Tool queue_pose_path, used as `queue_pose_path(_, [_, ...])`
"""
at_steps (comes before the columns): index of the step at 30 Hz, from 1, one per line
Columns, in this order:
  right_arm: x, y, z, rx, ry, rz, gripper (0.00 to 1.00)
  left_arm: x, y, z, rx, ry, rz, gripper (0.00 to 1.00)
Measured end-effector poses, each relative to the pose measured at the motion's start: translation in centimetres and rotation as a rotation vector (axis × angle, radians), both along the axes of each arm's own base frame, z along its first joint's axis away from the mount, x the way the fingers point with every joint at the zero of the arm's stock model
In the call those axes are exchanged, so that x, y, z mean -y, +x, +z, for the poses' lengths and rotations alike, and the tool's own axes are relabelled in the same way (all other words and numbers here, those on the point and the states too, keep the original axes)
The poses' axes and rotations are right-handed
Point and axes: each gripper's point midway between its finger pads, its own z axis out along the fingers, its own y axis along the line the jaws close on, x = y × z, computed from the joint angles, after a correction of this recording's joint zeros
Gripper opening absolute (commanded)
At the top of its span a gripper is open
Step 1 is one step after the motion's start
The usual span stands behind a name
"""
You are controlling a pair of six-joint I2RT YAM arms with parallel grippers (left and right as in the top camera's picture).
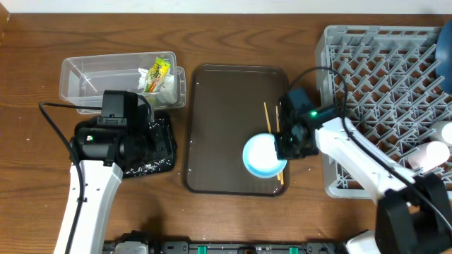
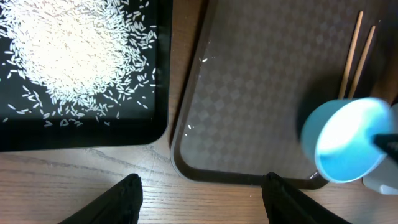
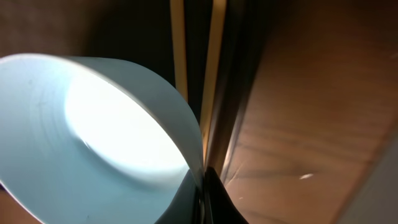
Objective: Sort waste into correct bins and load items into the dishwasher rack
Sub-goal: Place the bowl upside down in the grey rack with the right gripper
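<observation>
Centre frame, the right gripper (image 1: 284, 146) pinches the rim of one light blue bowl (image 1: 260, 156) beside two chopsticks (image 1: 270, 121). The left gripper (image 2: 202, 191) is part open and empty.

The left arm (image 1: 90, 194) covers most of the shallow black rectangular tray (image 1: 164, 159). The light blue round bowl (image 1: 263, 155) hides parts of the two thin wooden chopsticks (image 1: 268, 116); the large grey plastic rack (image 1: 381, 70) runs off the right edge.

Bright, even light from above falls on the worktop (image 1: 233, 28); shadows are soft. The light blue bowl (image 3: 93, 137) glares white inside. Around the bowl the right wrist view is dim and blurred; the left fingers (image 2: 121, 202) are out of focus.
</observation>
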Motion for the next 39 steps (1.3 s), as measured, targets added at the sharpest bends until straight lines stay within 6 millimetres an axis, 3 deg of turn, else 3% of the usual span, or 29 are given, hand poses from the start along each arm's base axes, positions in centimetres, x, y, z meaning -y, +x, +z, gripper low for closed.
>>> queue_pose_path(4, [1.6, 4.3, 5.9, 0.240, -0.045, -0.042, 0.01, 0.0, 0.0, 0.0, 0.000, 0.000, 0.000, 0.67])
queue_pose_path(8, [5.9, 9.1, 13.5, 0.573, -0.206, -0.116, 0.01, 0.0, 0.1, 0.0, 0.004, 0.000, 0.000, 0.68])
queue_pose_path(9, [6.5, 9.6, 14.4, 0.614, -0.234, -0.121, 0.01, 0.0, 0.1, 0.0, 0.005, 0.000, 0.000, 0.69])
queue_pose_path(14, [12.9, 12.3, 19.5, 0.823, -0.549, -0.228, 0.01, 0.0, 0.2, 0.1, 0.008, 0.000, 0.000, 0.68])
queue_pose_path(20, [20.9, 13.4, 24.2, 0.926, -0.895, -0.437, 0.01, 0.0, 0.3, 0.1, 0.012, 0.000, 0.000, 0.68])
queue_pose_path(24, [24.8, 13.8, 24.7, 0.882, -1.070, -0.487, 0.01, 0.0, 0.3, 0.1, 0.012, 0.000, 0.000, 0.69])
queue_pose_path(29, [28.8, 14.3, 22.8, 0.759, -1.241, -0.510, 0.01, 0.0, 0.3, 0.1, 0.011, 0.000, 0.000, 0.68])
queue_pose_path(39, [31.6, 15.6, 16.1, 0.542, -1.342, -0.416, 0.01, 0.0, 0.3, 0.1, 0.011, 0.000, 0.000, 0.68])
